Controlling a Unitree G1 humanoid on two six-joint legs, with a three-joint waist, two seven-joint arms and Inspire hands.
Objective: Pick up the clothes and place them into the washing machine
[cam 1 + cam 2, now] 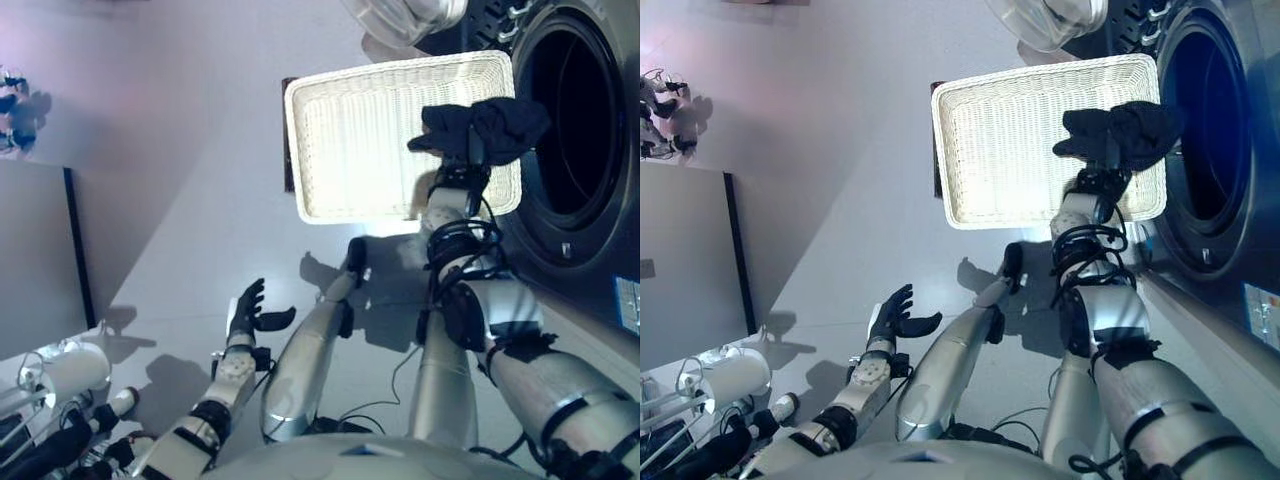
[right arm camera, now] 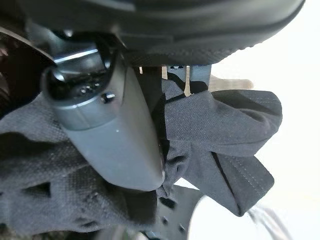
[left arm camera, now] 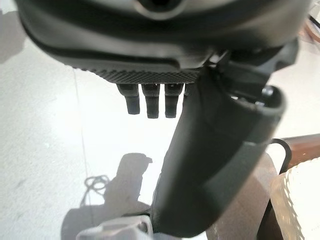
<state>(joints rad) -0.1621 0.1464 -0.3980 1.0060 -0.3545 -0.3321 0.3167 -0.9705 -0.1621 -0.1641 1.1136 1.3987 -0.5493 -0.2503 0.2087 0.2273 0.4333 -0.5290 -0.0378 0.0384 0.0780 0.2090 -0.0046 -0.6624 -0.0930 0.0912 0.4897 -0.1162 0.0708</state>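
A dark garment (image 1: 490, 128) is bunched in my right hand (image 1: 462, 175), whose fingers and thumb (image 2: 115, 135) are curled round the cloth (image 2: 220, 130). That hand is raised above the right side of the white wicker basket (image 1: 350, 150), close to the washing machine's round opening (image 1: 575, 120). My left hand (image 1: 248, 310) hovers low over the floor at the lower left, fingers (image 3: 150, 102) straight and holding nothing. The basket's inside shows no other cloth.
The washer's open glass door (image 1: 410, 18) hangs above the basket's far edge. A grey panel (image 1: 40, 250) stands at the left. White equipment (image 1: 75, 370) sits at the lower left. Pale floor (image 1: 200, 180) lies between the basket and the panel.
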